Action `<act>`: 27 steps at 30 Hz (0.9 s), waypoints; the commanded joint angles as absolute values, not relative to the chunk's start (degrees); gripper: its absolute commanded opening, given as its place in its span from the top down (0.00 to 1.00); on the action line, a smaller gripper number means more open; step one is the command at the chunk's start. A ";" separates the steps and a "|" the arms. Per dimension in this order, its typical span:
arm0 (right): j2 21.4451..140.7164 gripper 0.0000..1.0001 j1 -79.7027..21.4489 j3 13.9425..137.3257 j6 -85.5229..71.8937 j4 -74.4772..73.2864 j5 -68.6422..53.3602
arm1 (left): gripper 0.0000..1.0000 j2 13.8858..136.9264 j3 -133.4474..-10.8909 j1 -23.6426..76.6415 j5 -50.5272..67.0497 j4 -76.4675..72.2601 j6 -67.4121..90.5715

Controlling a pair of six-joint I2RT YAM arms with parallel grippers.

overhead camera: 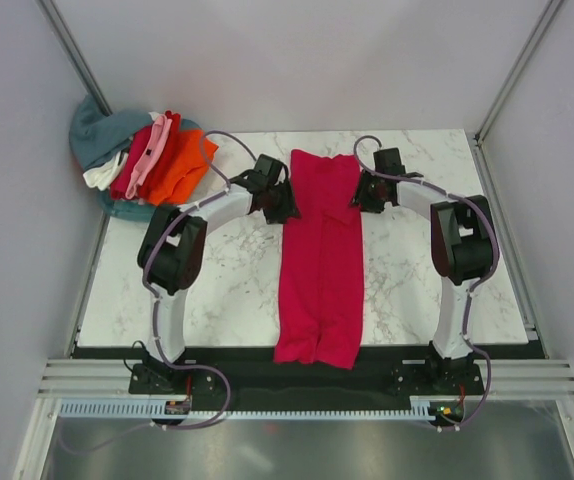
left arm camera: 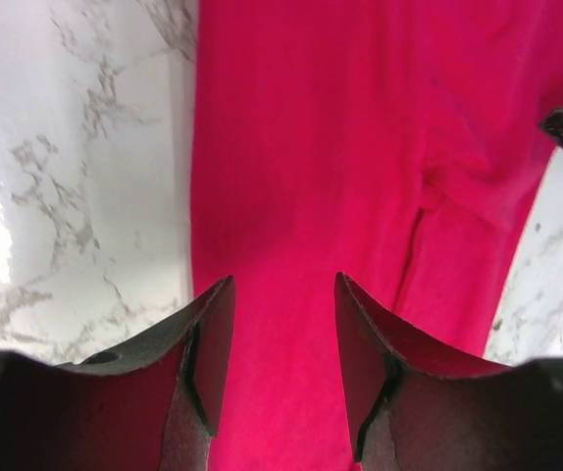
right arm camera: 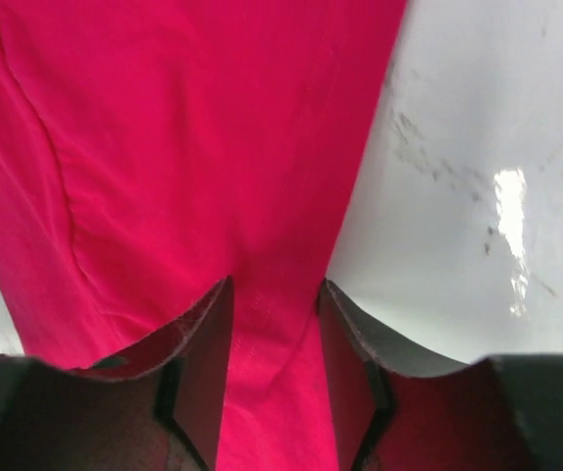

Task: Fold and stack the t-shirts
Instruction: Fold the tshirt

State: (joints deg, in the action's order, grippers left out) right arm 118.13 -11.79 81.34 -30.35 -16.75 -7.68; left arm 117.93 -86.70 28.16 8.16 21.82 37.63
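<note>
Top external view: the crimson-magenta cloth t-shirt [overhead camera: 319, 255] lies as a narrow strip on the white marble worktop [overhead camera: 217, 290]. Its long axis runs far to near, and its near end hangs over the edge.
Tools to shirt: left tool [overhead camera: 275, 200] at its left edge, right tool [overhead camera: 367, 190] at its right edge; both sit toward the far end, equally near.
Left tool: narrow gap over cloth; cannot tell if it pinches.
Right tool: narrow; creases converge into it, but it is not yet holding the edge.
Shirt surface: mostly smooth, with lengthwise folds.
</note>
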 commanded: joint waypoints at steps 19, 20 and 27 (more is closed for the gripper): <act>138.07 0.92 -9.41 106.07 -34.89 -12.57 -10.98 | 0.70 143.07 -115.21 17.41 16.52 21.18 35.50; 139.90 0.92 -9.23 109.04 -35.76 -12.57 -11.51 | 0.70 144.04 -116.53 16.97 16.96 21.36 36.03; 140.46 0.42 -8.88 117.43 -38.32 -12.39 -17.93 | 0.54 138.80 -118.41 13.97 21.89 21.62 37.71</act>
State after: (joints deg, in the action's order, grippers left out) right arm 141.73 -8.93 114.65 -37.28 -12.10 -15.25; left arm 143.52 -119.17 14.94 20.53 20.88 37.34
